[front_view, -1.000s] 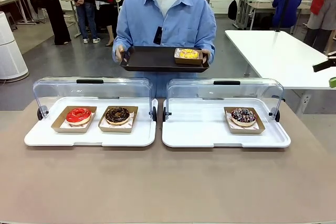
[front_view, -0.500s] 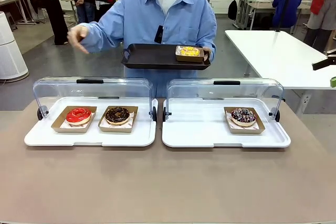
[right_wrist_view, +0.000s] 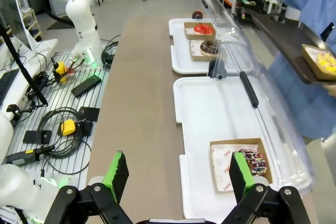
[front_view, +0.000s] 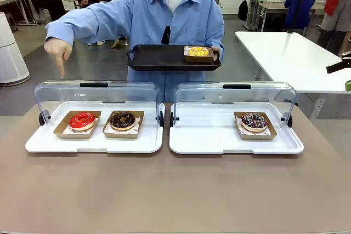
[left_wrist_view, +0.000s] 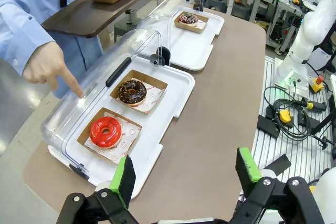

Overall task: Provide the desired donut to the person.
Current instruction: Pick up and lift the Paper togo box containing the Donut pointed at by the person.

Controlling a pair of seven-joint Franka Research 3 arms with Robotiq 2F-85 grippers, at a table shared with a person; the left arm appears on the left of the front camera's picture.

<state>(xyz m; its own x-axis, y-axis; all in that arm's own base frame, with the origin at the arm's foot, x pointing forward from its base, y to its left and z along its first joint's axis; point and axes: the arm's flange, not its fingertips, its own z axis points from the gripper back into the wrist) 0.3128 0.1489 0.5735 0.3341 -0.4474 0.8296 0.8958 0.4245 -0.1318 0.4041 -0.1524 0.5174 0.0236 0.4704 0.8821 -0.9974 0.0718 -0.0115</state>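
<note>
Two white trays (front_view: 148, 141) with raised clear lids (front_view: 60, 96) sit on the counter (front_view: 175, 190). Front view: red donut (front_view: 82, 120) and chocolate donut (front_view: 123, 119) left, sprinkled donut (front_view: 254, 120) right; the person (front_view: 175, 17) behind points a hand (front_view: 57, 52) down over the red donut's end.

Left wrist view: left end effector (left_wrist_view: 186, 171) wide, empty; the lid stands between fingertip (left_wrist_view: 79, 92) and red donut.

Right wrist view: right end effector (right_wrist_view: 178, 174) wide, empty, held high, well away from the sprinkled donut.

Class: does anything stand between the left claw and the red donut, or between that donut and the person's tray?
Nothing visible lies between the open left claw and the red donut; that side is uncovered. Behind it, the raised clear lid stands between the donut and the dark tray the person holds.
</note>
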